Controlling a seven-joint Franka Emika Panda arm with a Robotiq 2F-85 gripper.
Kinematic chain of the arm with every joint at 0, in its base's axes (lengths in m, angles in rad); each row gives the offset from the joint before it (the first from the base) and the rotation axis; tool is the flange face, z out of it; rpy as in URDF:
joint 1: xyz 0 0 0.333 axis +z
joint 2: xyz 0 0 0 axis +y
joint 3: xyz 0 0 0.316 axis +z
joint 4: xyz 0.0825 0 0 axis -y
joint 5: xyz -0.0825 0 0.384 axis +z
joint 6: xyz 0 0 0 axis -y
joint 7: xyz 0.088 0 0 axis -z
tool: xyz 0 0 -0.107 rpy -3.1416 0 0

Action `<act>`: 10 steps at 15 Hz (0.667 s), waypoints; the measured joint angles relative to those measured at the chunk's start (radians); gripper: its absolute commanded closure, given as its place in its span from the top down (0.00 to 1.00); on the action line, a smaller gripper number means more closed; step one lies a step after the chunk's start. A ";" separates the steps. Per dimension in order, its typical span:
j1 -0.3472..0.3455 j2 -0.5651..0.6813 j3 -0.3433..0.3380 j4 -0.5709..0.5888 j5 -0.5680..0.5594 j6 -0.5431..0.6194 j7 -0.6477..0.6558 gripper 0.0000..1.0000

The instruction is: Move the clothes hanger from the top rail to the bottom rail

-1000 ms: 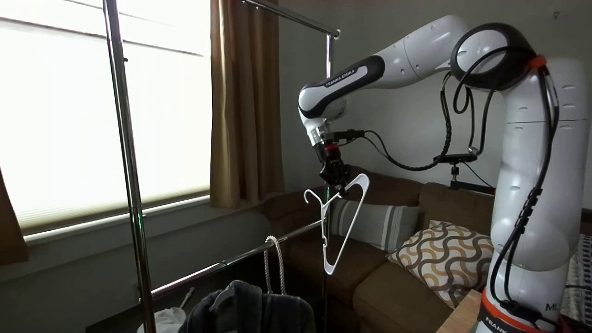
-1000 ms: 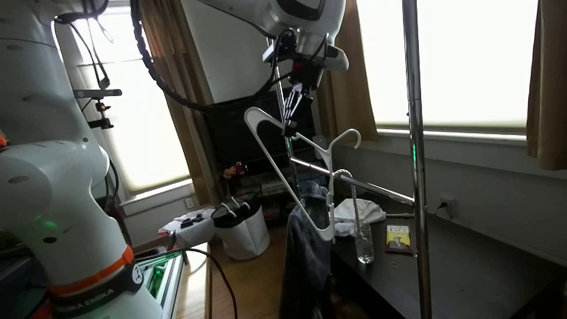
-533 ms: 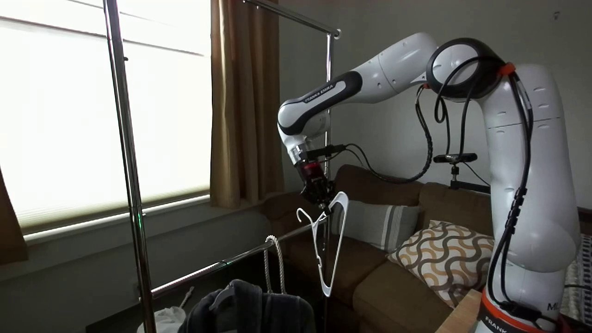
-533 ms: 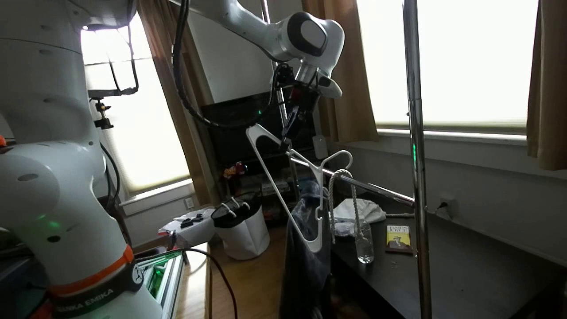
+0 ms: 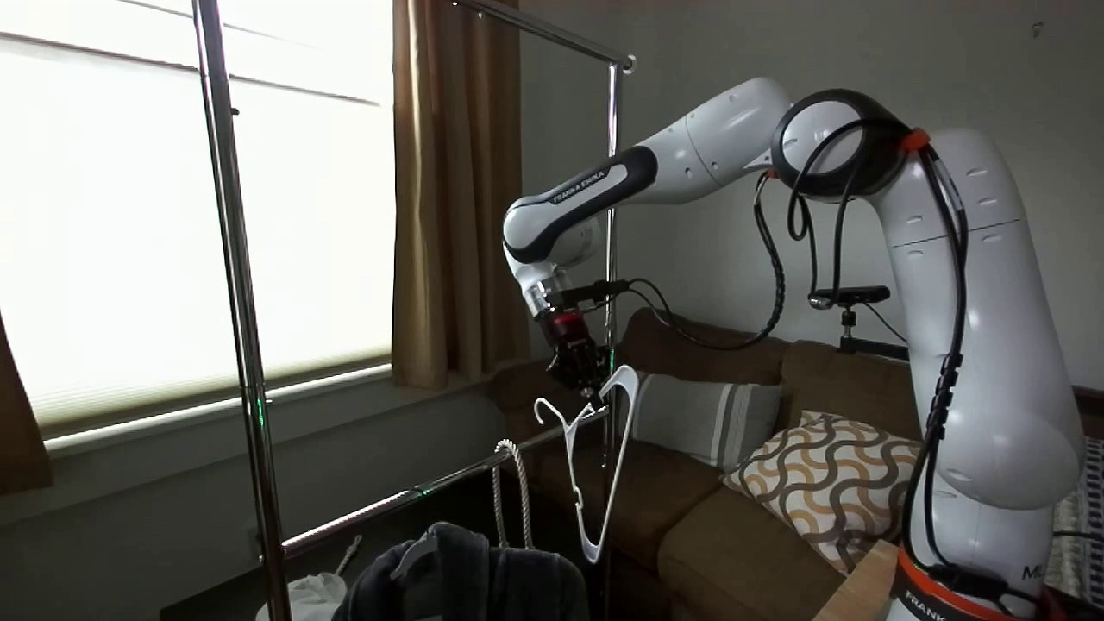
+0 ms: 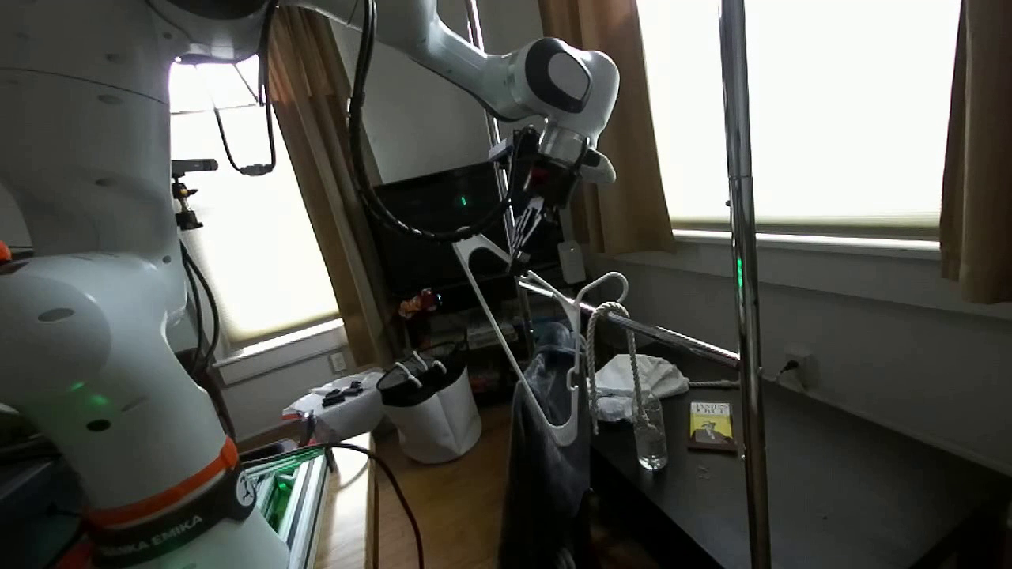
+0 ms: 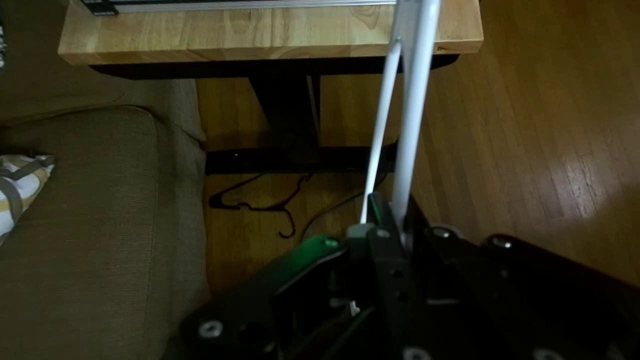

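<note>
At centre right in an exterior view, sofa (image 5: 690,492): brown, carrying a striped pillow (image 5: 690,418) and a wavy-patterned pillow (image 5: 832,483).
Clothes rack (image 5: 231,216): shiny metal, spanning from the left of the frame to its middle.
Window (image 5: 198,207): bright, filling the upper left, with a tan curtain (image 5: 457,198) at its right edge.
Robot arm (image 5: 1005,310): white, standing at the right side and bent over toward the middle.
Dark bench (image 6: 830,474): lower right in an exterior view.
Wooden bench (image 7: 250,32): across the top of the wrist view.
Top rail (image 5: 552,33): grey metal, slanting over the upper middle in an exterior view.
Bottom rail (image 5: 388,503): silver, sloping from lower left to centre, a white rope (image 5: 509,447) looped over it.
Dark clothes (image 5: 517,586): bottom middle, near the rope.
Hanger (image 7: 416,100): white, tilted, in the air near the middle of both exterior views, one corner pointing down; its hooked end shows just above the line of the bottom rail, though whether it touches rail or rope I cannot tell.
Claw (image 6: 519,262): black, at the arm's end, its fingers pressed together on the hanger's sloping bar, between the hooked end and a rounded corner.
Bottle (image 6: 651,442): clear, on the dark bench, low and right of centre.
Book (image 6: 711,427): yellow-covered, near the bottle, farther right.
</note>
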 measured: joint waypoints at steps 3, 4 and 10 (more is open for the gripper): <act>-0.002 0.037 -0.003 0.038 0.000 0.000 -0.033 0.02; -0.002 0.052 -0.003 0.051 0.000 0.000 -0.040 0.02; -0.002 0.122 -0.004 0.133 0.000 0.000 -0.059 0.02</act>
